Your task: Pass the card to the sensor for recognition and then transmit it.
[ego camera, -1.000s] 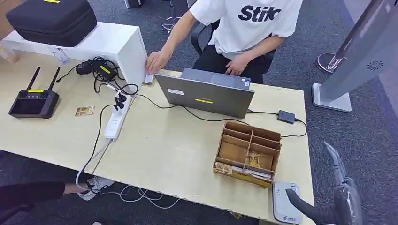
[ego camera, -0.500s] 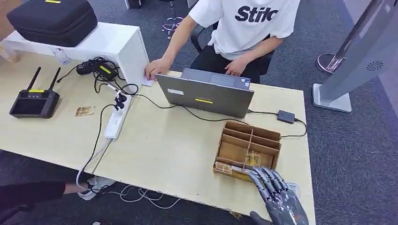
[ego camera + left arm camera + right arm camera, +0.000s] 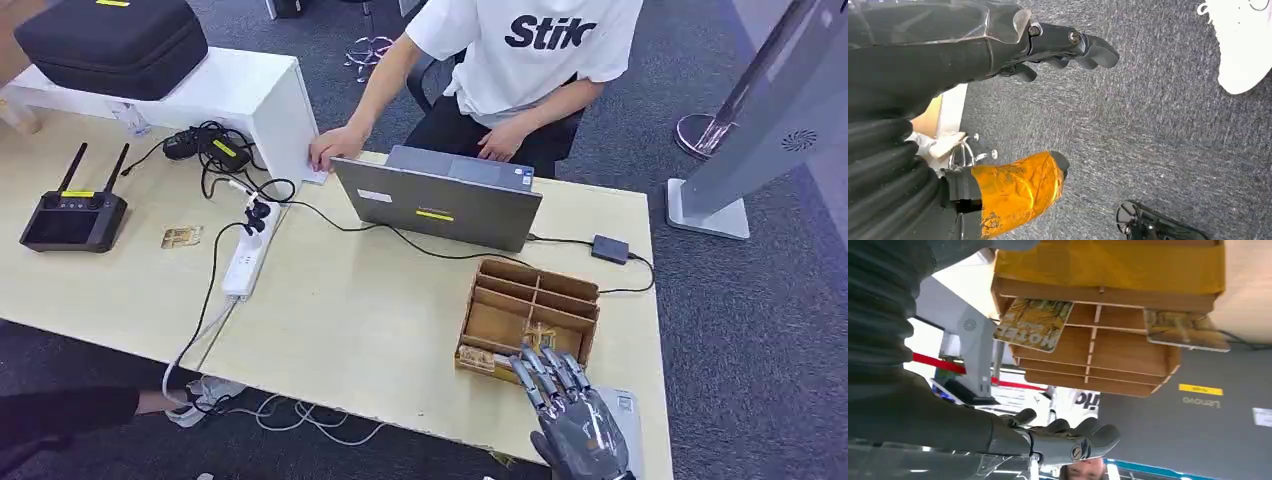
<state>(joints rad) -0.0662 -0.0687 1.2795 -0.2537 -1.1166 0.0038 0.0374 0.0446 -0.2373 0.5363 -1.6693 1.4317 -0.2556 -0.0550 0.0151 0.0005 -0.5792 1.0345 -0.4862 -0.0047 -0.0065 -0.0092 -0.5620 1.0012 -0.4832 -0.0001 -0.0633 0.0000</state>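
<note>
Presently catalogued: one card (image 3: 1034,323), printed in yellow-green with lettering, standing tilted in a near compartment of the wooden organizer (image 3: 530,318); a second card (image 3: 1187,330) stood at the opposite near corner. In the head view the cards showed as small patterned slips at the organizer's near edge. Judged thin, light and stiff, with a slick face likely to slip under a flat press; best pinched by the exposed upper edge that rose above the compartment wall, thumb on one face and a finger on the other.

Sensor (image 3: 622,415): a flat white-grey reader lying on the table (image 3: 360,310) just near of the organizer, mostly covered by the right hand.

Right hand (image 3: 572,410): raised over the near right corner of the table, back toward the head camera, fingers extended and apart, pointing toward the organizer's near edge; holding nothing, not yet touching a card.

Left hand (image 3: 1068,47): hanging low over grey carpet, fingers extended, nothing in them.

Surroundings: laptop (image 3: 440,205) far of the organizer, a seated person (image 3: 520,60) behind it, a power strip (image 3: 243,265) and a black controller (image 3: 72,215) to the left.
</note>
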